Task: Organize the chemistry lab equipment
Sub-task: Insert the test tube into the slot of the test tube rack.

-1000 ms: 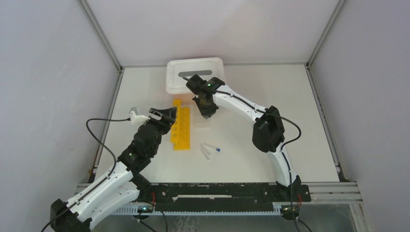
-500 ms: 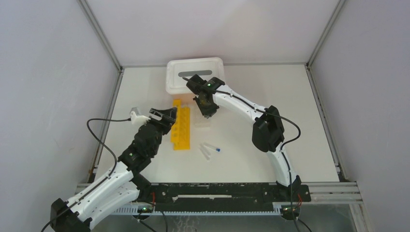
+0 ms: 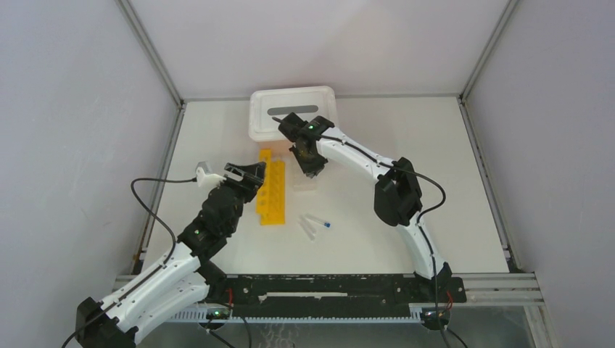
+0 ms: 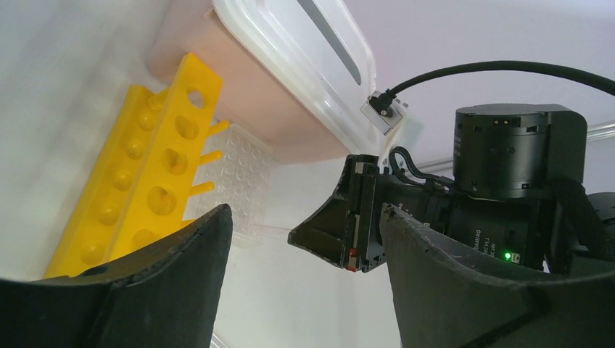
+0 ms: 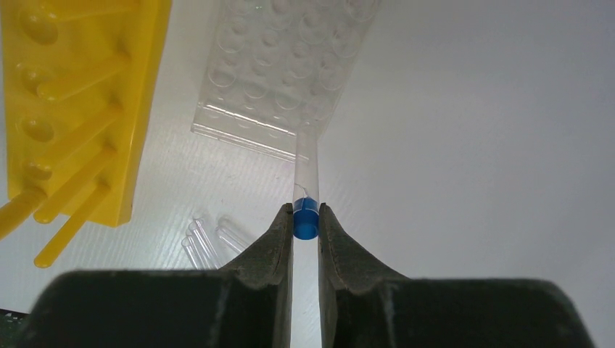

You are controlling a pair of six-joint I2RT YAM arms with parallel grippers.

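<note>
From above, the right end effector (image 3: 307, 165) hangs over the clear gridded rack (image 3: 307, 183), which lies on the counter (image 3: 435, 181) just to the right of the yellow rack (image 3: 273, 194). I judge that it is here to place a tube into this rack. The left end effector (image 3: 246, 174) waits at the left side of the yellow rack, perhaps to steady it. Some loose tubes (image 3: 313, 225) lie to the right of the yellow rack's near end, not yet sorted. The white-lidded bin (image 3: 290, 112) stands just behind its far end.

In the left wrist view, the left end effector (image 4: 301, 217) is wide and empty. The yellow rack (image 4: 145, 188) is below it, and the right arm (image 4: 508, 181) fills the space beyond, so any reach across could meet it.

In the right wrist view, the right end effector (image 5: 305, 217) is narrow and pinches a blue-capped tube (image 5: 307, 163) by its cap. The tube points down to the near edge of the clear gridded rack (image 5: 283, 65). Whether its tip already sits in a well, I cannot tell. The yellow rack's pegs are close on the left but not in the way.
</note>
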